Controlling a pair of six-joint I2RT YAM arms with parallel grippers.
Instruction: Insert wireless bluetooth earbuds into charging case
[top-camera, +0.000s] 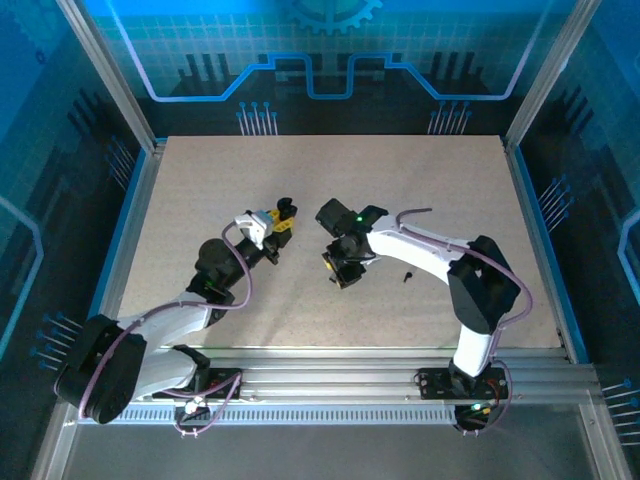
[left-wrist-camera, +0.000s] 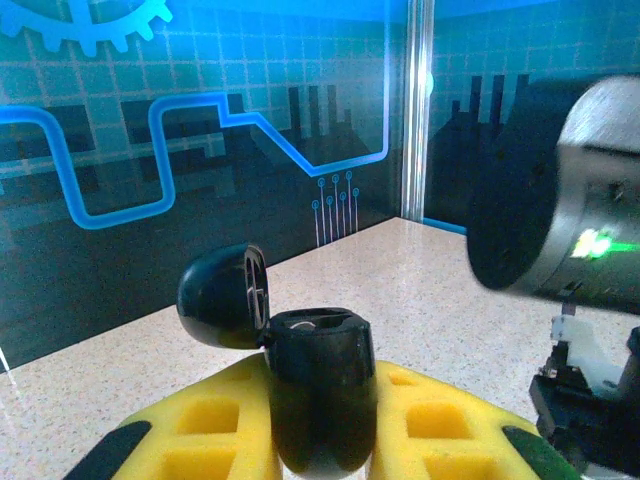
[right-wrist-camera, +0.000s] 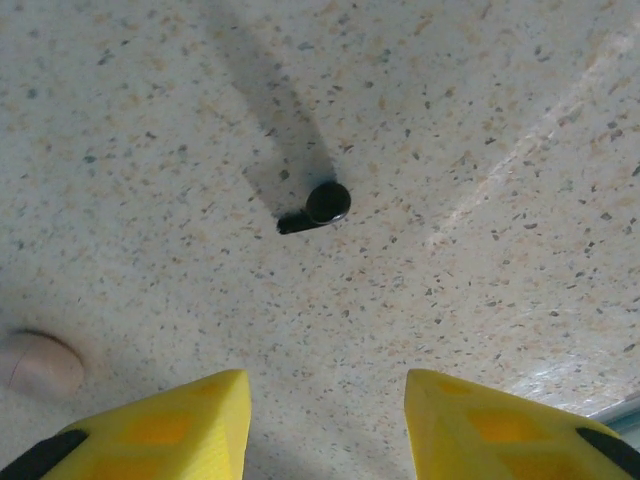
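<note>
One earbud (right-wrist-camera: 315, 207): black, loose on the table (right-wrist-camera: 480, 120), touching nothing.
Right hand (right-wrist-camera: 325, 390): hovers near it, fingers part open, empty.
Left hand (top-camera: 283, 218): clamped on the case (left-wrist-camera: 320, 390), lid (left-wrist-camera: 222, 297) flipped open.
Handling: probably light, hard and slick; likely to roll or flick away under a careless pinch.
Grip: across the round head, stem left free.
</note>
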